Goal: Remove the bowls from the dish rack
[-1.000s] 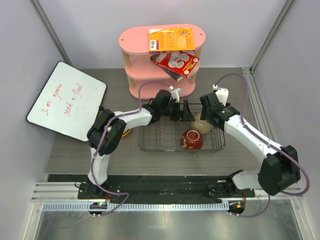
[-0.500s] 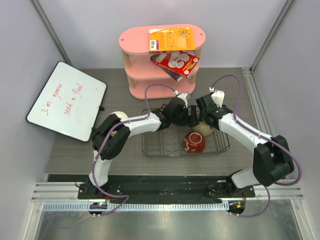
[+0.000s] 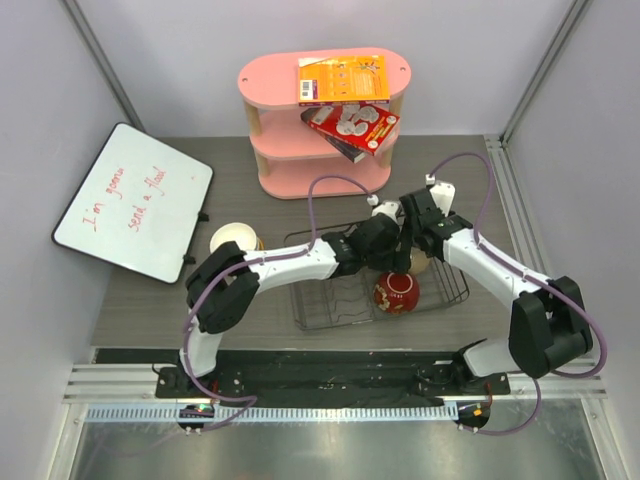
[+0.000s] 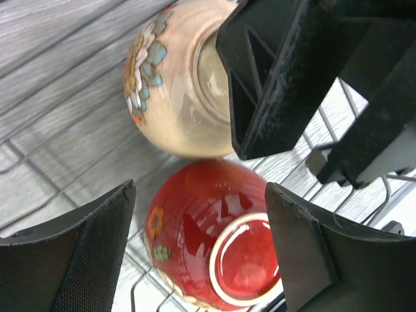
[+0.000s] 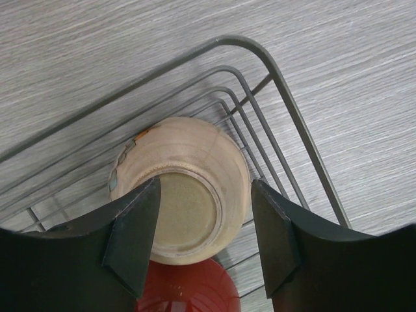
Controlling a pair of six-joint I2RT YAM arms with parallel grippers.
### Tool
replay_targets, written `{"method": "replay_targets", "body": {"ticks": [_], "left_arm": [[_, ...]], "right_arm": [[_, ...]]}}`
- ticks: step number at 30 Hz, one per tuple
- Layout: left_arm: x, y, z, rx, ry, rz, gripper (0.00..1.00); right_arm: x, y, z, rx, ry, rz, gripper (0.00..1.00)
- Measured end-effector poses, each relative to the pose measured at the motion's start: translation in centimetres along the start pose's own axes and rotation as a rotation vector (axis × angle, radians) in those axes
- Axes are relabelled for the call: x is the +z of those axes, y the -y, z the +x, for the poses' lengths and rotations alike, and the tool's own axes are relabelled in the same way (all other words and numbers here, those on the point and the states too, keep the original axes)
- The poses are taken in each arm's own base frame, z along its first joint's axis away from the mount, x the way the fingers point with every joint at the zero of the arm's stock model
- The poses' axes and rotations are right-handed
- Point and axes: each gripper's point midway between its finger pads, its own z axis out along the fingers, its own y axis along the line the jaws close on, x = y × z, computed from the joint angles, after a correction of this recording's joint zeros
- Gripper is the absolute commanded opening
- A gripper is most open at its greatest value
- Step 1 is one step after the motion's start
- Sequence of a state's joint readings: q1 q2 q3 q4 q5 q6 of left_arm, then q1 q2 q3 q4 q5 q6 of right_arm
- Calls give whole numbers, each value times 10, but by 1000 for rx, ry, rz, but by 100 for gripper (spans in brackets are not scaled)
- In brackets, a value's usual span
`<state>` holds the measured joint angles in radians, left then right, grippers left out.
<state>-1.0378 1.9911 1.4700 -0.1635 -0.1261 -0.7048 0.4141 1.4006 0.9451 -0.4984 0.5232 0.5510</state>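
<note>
Bowls, two in dish rack point(image 3: 330, 298): beige bowl point(image 5: 188, 162) in its far right corner, dark red bowl point(image 4: 195, 221) touching it; white bowl point(image 3: 232, 240) outside its left end. Right end effector point(image 5: 205, 195) apart astride beige, left end effector point(image 4: 200, 195) apart over red. Grasp pending: close, lift clear.

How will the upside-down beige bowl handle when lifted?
The beige bowl looks rigid and glazed, so likely slippery in the right gripper. Its rounded sides may let it slip. Sitting in the dish rack corner beside the red bowl, it might snag.
</note>
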Motion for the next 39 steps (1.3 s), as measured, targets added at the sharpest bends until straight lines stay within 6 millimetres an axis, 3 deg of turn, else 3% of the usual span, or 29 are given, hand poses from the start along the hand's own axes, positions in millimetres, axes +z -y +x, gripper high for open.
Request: {"method": "replay_targets", "body": {"ticks": [8,15,21,25,31,39], "left_arm": [[-10,2,3,12,-8,-29,82],[-9,13,2,-78,8,-22,82],[-5,30,8,-106,49,-20,82],[-5,42,-3,-117,95,8,82],[-3,41,-12,-134,100,35,82],[12,22,-7,-152,45,30,82]], "right_arm": [[-4,-6,6,8,-32,-56,64],[-12,-2,9,6,-50,-66,64],[-38,15,-12,45,23,-62,64],[-47,22,-26,57,58,-49,65],[-45,20,-35,57,71,-43,71],[-22,14,-26,32,28,-19,76]]}}
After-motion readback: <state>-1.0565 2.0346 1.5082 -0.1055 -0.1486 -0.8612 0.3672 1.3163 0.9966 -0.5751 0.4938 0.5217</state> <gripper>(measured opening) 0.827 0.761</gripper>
